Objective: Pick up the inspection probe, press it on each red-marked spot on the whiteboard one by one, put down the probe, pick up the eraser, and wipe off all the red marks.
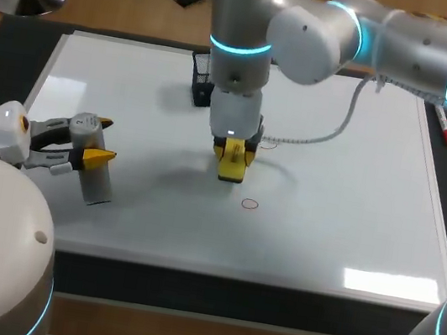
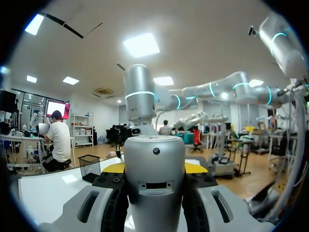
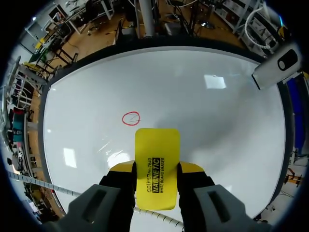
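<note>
The whiteboard point(image 1: 354, 205) covers the table. At its left side my left gripper point(image 1: 100, 141) is shut on the grey cylindrical probe point(image 1: 94, 171), which angles down toward the board. In the left wrist view the probe point(image 2: 154, 179) fills the gap between the fingers point(image 2: 195, 167). Over the board's middle, my right gripper point(image 1: 233, 159) is shut on the yellow eraser point(image 1: 233, 162), pointed down. A red circle mark point(image 1: 249, 204) lies just in front of it. In the right wrist view the eraser point(image 3: 157, 166) sticks out between the fingers point(image 3: 190, 169), the red circle point(image 3: 131, 118) a little ahead, and the probe point(image 3: 282, 65) far off to one side.
A black mesh basket point(image 1: 201, 75) stands behind my right arm near the board's back edge. A red marker pen point(image 1: 445, 124) lies at the board's right rim. A white coiled cable point(image 1: 314, 135) hangs from my right arm over the board.
</note>
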`<control>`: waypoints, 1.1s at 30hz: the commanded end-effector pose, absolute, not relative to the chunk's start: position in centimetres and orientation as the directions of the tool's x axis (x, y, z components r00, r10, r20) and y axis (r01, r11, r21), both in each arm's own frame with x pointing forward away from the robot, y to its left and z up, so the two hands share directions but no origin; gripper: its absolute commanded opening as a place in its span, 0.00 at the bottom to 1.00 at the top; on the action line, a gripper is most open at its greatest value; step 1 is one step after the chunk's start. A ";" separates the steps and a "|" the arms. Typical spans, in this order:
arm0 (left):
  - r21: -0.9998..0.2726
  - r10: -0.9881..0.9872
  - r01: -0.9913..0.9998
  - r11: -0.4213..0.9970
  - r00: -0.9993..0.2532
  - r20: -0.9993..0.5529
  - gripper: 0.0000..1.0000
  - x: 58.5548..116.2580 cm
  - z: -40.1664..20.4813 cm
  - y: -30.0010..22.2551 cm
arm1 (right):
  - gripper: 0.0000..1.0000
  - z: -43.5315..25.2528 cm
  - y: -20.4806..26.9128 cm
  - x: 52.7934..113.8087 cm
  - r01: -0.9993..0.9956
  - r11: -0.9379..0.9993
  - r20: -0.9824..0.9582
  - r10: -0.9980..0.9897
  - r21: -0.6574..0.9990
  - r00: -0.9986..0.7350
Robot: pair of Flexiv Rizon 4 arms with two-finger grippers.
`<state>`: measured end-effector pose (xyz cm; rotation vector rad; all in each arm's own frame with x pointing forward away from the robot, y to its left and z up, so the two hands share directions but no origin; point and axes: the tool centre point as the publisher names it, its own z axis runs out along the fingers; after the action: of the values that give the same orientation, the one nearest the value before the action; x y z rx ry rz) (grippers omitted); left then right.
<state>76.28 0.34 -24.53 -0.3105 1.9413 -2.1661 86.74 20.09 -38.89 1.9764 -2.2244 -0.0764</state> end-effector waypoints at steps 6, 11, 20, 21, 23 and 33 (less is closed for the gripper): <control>-0.994 -0.299 0.020 -0.106 -0.954 0.012 0.00 76.2 -24.4 0.4 | 0.00 -37.1 19.4 87.0 -0.982 0.119 0.093 -0.990 0.145 -0.106; -0.994 -0.299 0.020 -0.106 -0.954 0.012 0.00 76.2 -24.4 0.4 | 0.00 -37.1 19.4 87.0 -0.982 0.119 0.093 -0.990 0.145 -0.106; -0.994 -0.299 0.020 -0.106 -0.954 0.012 0.00 76.2 -24.4 0.4 | 0.00 -36.8 17.4 87.6 -0.976 0.165 0.101 -0.983 0.139 -0.152; -0.994 -0.299 0.020 -0.106 -0.954 0.012 0.00 76.2 -24.4 0.4 | 0.00 -36.6 16.5 87.9 -0.974 0.181 0.102 -0.980 0.135 -0.168; -0.994 -0.299 0.020 -0.106 -0.954 0.012 0.00 76.2 -24.4 0.4 | 0.00 -36.3 14.8 88.4 -0.968 0.214 0.113 -0.973 0.128 -0.200; -0.994 -0.299 0.020 -0.106 -0.954 0.012 0.00 76.2 -24.4 0.4 | 0.00 -35.6 5.5 90.6 -0.910 0.400 0.115 -0.915 0.107 -0.388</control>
<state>76.28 0.33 -24.53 -0.3103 1.9412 -2.1663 91.11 9.20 -36.48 1.6394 -2.4535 -0.0068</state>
